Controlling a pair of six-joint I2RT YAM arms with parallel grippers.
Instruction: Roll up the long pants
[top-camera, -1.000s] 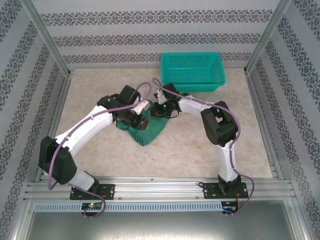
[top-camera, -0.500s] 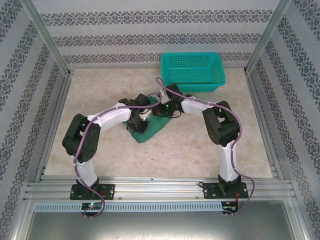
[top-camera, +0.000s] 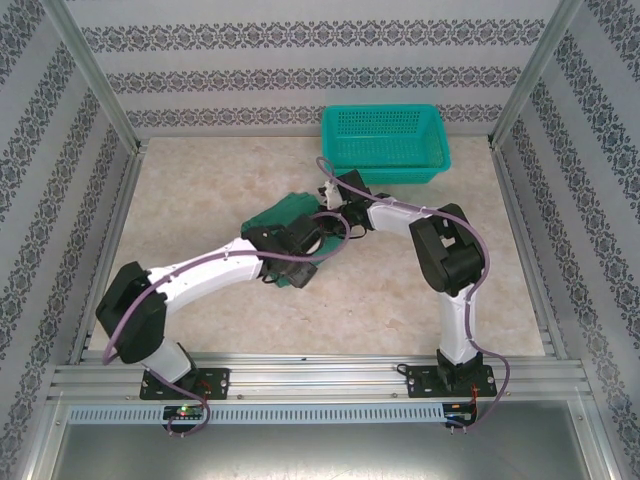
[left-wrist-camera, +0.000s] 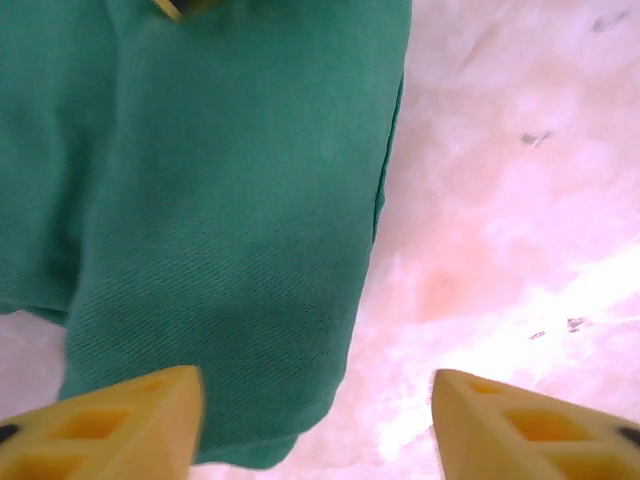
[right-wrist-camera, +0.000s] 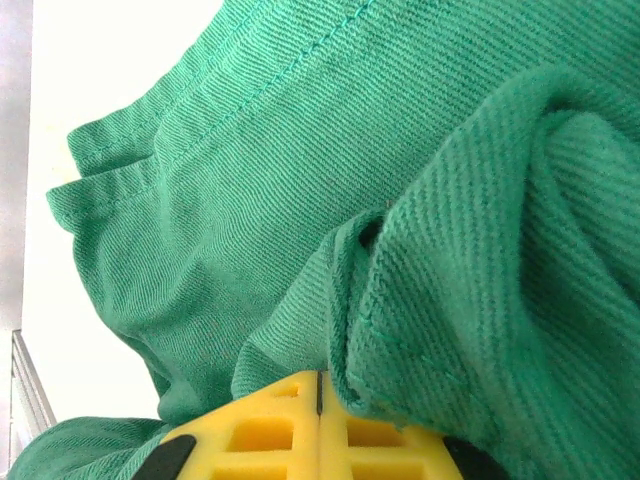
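Two grippers: both at the pants (top-camera: 282, 212), mid-table, nearer than the basket (top-camera: 385, 140).
Left gripper (left-wrist-camera: 315, 400): jaws wide, holding nothing, above the pants' edge.
Right gripper (right-wrist-camera: 318, 385): closed, apparently pinching a fold.
Step tip: left clamps the edge squarely, then rolls tight against the right's anchor.

Seen from above, a teal mesh basket (top-camera: 400, 172) sits just beyond the right gripper (right-wrist-camera: 318, 410) at the far edge of the pale marbled table (top-camera: 390, 290), ringed by patterned walls (top-camera: 300, 80) and aluminium frame rails (top-camera: 320, 372).
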